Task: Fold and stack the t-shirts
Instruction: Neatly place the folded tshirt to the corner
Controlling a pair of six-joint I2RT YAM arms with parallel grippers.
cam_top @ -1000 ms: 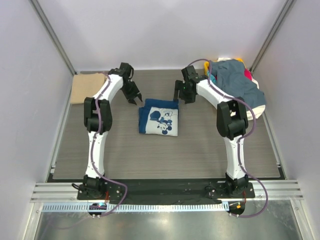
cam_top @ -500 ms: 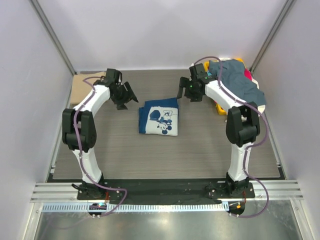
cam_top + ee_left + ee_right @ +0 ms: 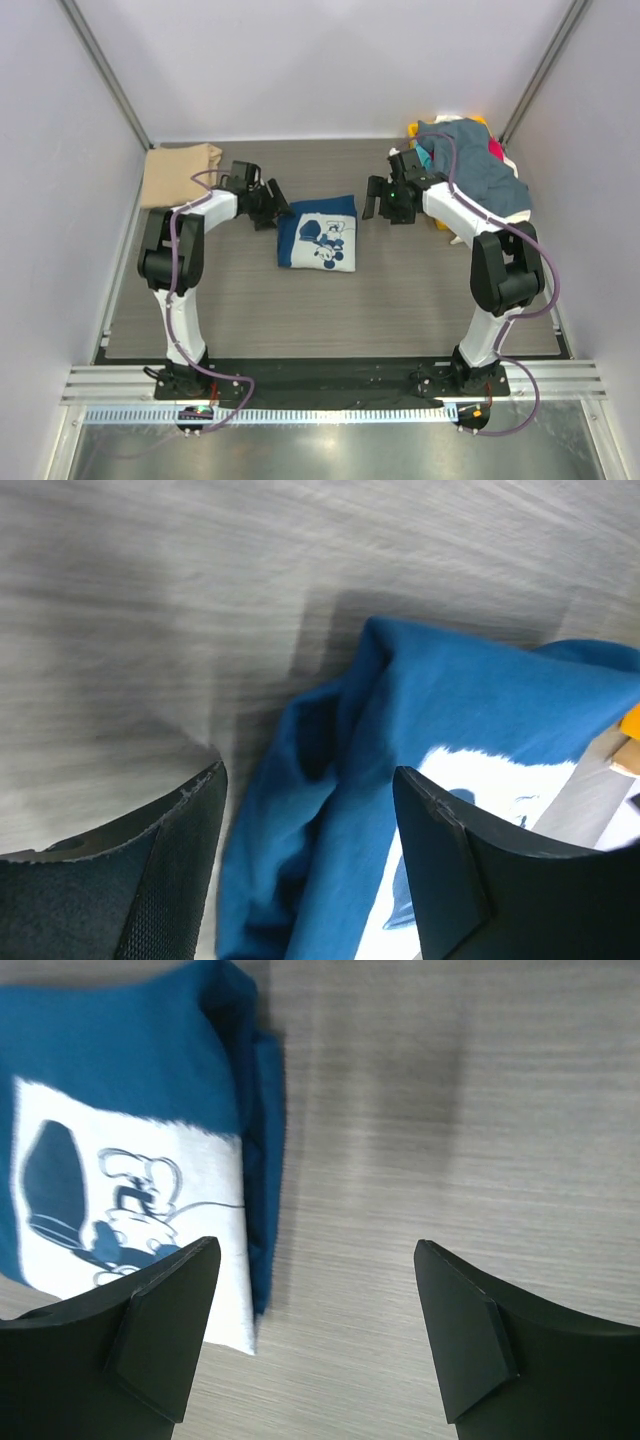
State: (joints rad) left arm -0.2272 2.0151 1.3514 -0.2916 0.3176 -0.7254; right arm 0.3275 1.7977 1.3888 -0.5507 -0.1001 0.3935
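Navy cloth first: one navy t-shirt (image 3: 318, 233), folded into a rectangle with its white cartoon print facing up, lies flat near the middle of the tabletop (image 3: 400, 300), a little toward the far edge. One tan t-shirt (image 3: 180, 175) lies folded in the far left corner. One loose heap fills the far right corner, with a slate-blue t-shirt (image 3: 480, 170) draped over the top; from under it peek a yellow t-shirt (image 3: 413, 128), a red t-shirt (image 3: 495, 150) and a teal t-shirt (image 3: 426, 158); I cannot count what else is buried there.

My left gripper (image 3: 280, 210) hangs just off the navy shirt's far left corner, jaws spread and empty; from my left wrist I see the shirt's bunched edge between my fingers, with no contact that I can make out. My right gripper (image 3: 374, 200) hangs just off the far right corner, jaws wide apart with nothing in them, mostly over bare boards.

The tabletop is grey wood-grain laminate; pale walls close it in on three sides, with two metal posts slanting up at the far corners; a ribbed aluminium rail (image 3: 330, 385) runs along the near edge, carrying my two bases.
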